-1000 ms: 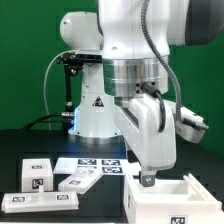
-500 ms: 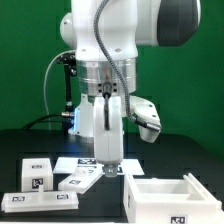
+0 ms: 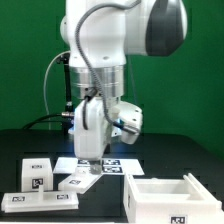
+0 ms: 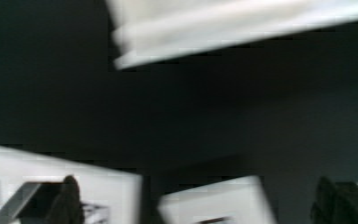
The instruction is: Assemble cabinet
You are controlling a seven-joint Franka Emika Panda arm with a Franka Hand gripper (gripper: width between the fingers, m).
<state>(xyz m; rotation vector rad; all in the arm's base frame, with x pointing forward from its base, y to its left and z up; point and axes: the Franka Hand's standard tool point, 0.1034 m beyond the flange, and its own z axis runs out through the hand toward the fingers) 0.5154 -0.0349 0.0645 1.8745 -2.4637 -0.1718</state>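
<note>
The white cabinet box [image 3: 163,195] with an open top stands at the exterior view's lower right. Loose white tagged panels lie at the lower left: a small block [image 3: 38,172], a long flat panel [image 3: 40,202] and a small panel [image 3: 78,181]. My gripper [image 3: 89,162] points down over the small panel and the marker board, well to the left of the box. In the wrist view the gripper [image 4: 202,203] is open and empty, its dark fingers [image 4: 51,200] wide apart. A blurred white piece [image 4: 220,205] lies below, between them.
The marker board [image 3: 108,162] lies flat behind the panels, in front of the robot base [image 3: 95,115]. A tagged white surface [image 4: 7,185] and a blurred white part [image 4: 229,30] show in the wrist view. The table is black.
The arm has swung from above the cabinet box toward the exterior view's left, and now hangs over the marker board and small panel. The gripper stays empty.
</note>
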